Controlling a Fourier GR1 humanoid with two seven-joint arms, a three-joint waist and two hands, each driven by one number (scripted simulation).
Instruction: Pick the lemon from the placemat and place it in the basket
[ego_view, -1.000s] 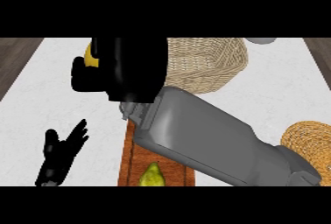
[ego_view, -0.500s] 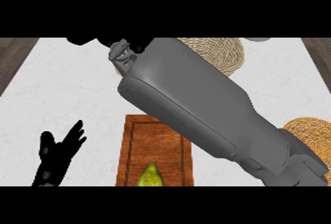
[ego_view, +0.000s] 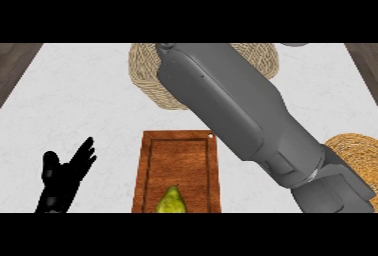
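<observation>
- A pale marbled counter (ego_view: 88, 90) fills the view, with dark wood floor at its far corners.
- A woven basket (ego_view: 151, 80) stands at 12 o'clock, its middle hidden under the right forearm (ego_view: 236, 115), which runs from 5 o'clock up across it.
- The right hand lies beyond the top of the view, so whether its fingers are clenched, released or grasping the lemon cannot be told.
- The lemon shows nowhere: it is not on the mat, and the basket's inside is covered by the arm. Judging by the arm's reach over the basket, the placing step looks under way.
- A brown wooden cutting board (ego_view: 177, 165) lies at 6 o'clock; 1 green-yellow fruit (ego_view: 171, 201), pointed like a pear, rests at its near end.
- The left hand (ego_view: 65, 177) rests at 8 o'clock, fingers straight and spread, holding and touching nothing, clear of the board.
- A 2nd woven item (ego_view: 354, 155), the placemat, sits at 4 o'clock, partly behind the right arm.
</observation>
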